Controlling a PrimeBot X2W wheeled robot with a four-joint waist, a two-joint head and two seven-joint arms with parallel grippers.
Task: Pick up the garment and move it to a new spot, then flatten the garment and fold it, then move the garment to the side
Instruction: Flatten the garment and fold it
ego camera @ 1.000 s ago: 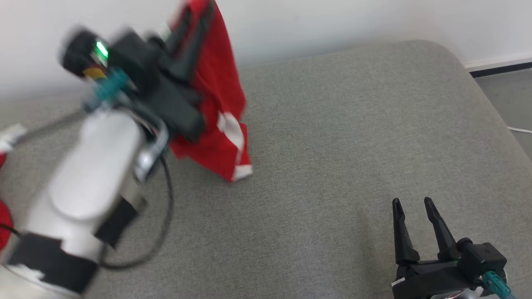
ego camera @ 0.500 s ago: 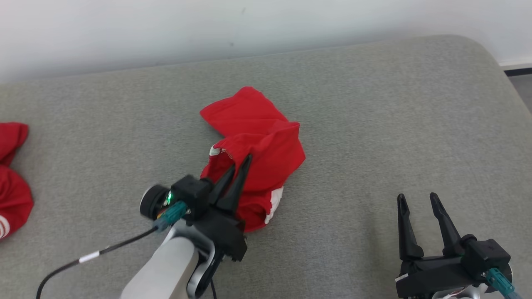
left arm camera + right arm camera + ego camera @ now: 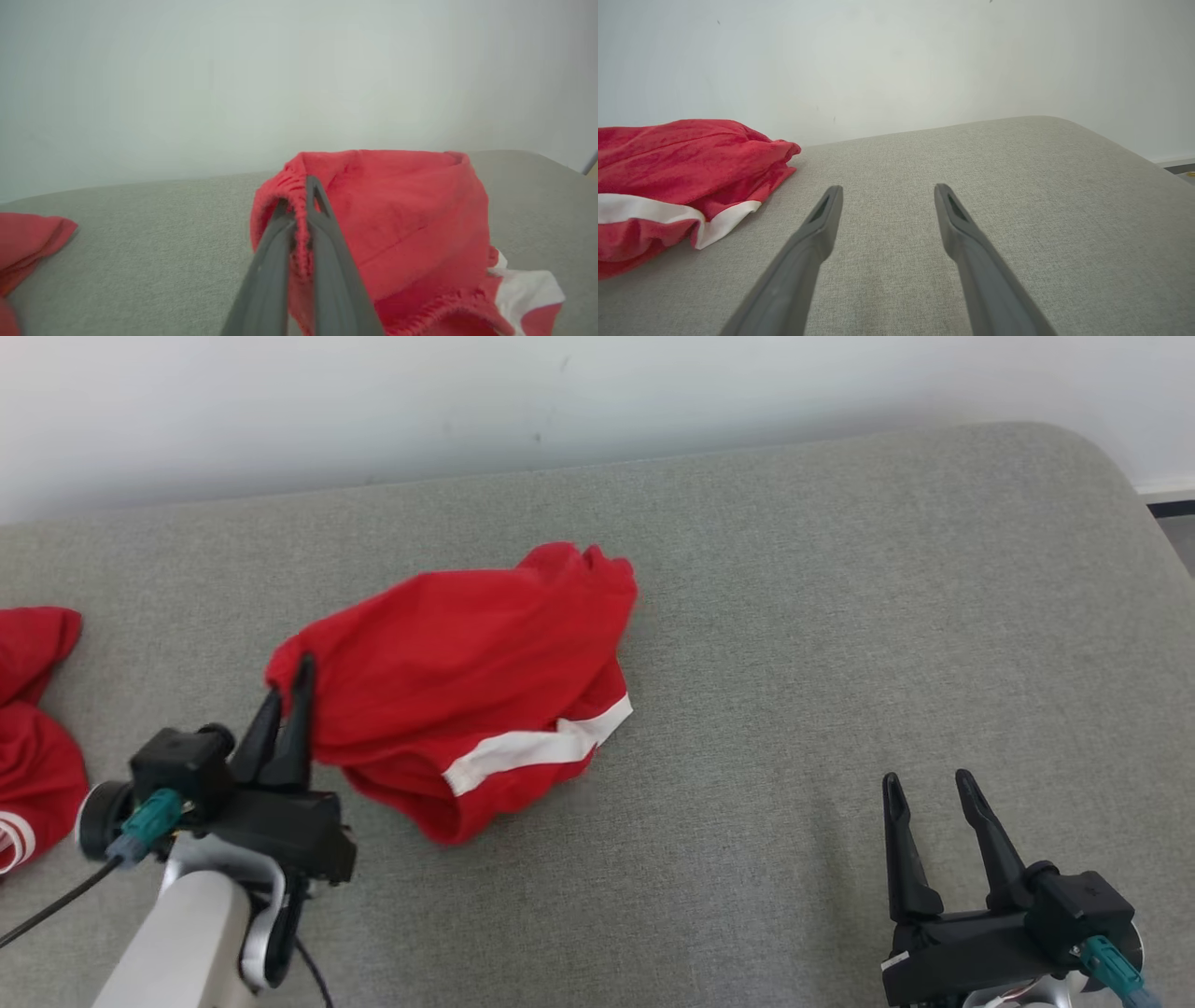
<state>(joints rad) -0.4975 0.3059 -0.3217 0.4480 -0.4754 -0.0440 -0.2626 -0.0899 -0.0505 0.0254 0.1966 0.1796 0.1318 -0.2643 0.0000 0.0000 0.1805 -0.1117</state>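
One corner of the garment (image 3: 467,681) sits pinched in our left hand (image 3: 289,679); the rest lies mid-cushion (image 3: 794,616). Our right hand (image 3: 927,780) is spread, well apart, bare cushion around it to the rounded right edge. A red cloth (image 3: 33,747) lies at the left edge.

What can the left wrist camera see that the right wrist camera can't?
Left wrist view: the left gripper pinched shut on the edge of the red garment, plus another red cloth off to the side. Right wrist view: the right gripper, open and holding nothing, above the grey cushion. Both: that garment with its white stripe, the cushion and the pale wall.
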